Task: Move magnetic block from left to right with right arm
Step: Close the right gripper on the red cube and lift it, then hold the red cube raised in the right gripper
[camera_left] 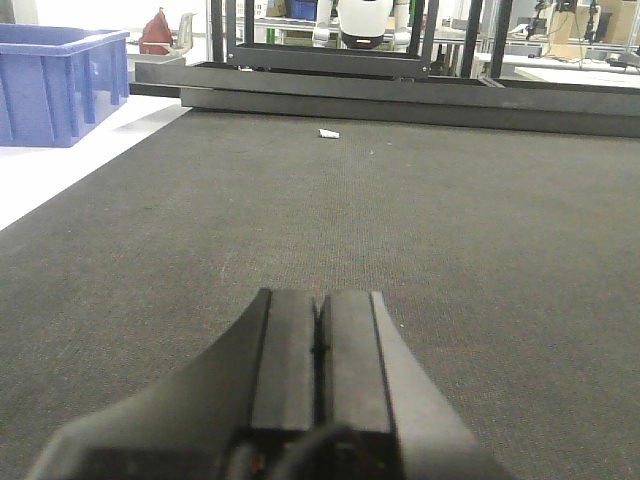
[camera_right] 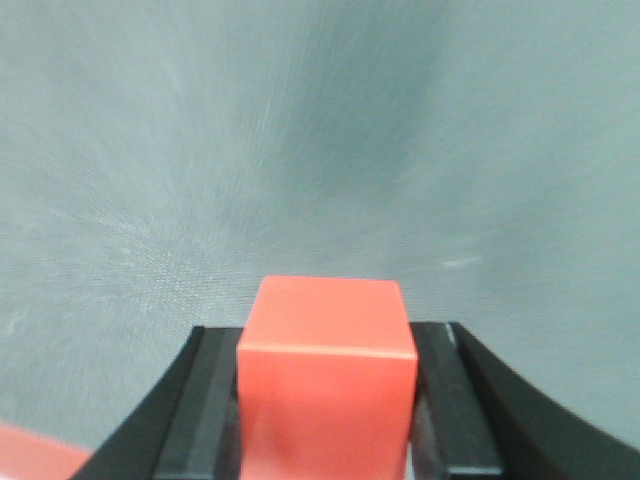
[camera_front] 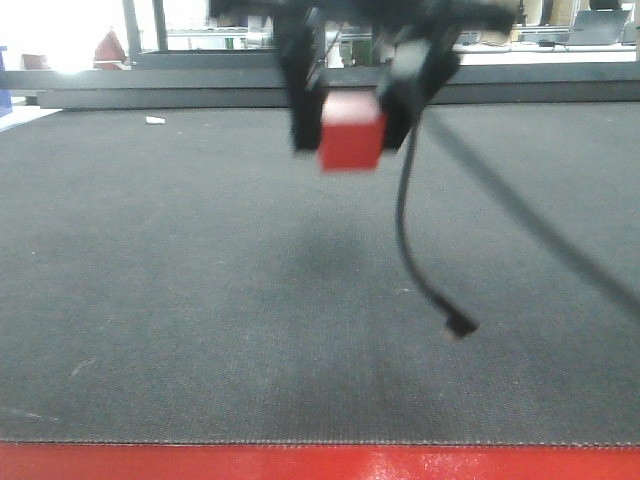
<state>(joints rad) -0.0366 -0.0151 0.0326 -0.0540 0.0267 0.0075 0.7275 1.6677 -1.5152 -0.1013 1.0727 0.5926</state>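
Observation:
The red magnetic block [camera_front: 351, 131] hangs well above the dark mat, clamped between the black fingers of my right gripper [camera_front: 347, 125] near the top middle of the front view. In the right wrist view the block [camera_right: 327, 375] fills the space between the pads [camera_right: 205, 400], and the right gripper [camera_right: 327, 340] is shut on it with the grey mat blurred beneath. My left gripper [camera_left: 321, 300] sits high over the mat, its two pads pressed together with nothing between them.
A loose black cable [camera_front: 420, 250] dangles from the right arm down to the mat. A blue bin [camera_left: 55, 80] stands off the mat at the far left. A small white scrap [camera_left: 328, 133] lies near the mat's far edge. A red strip [camera_front: 320, 462] borders the near edge.

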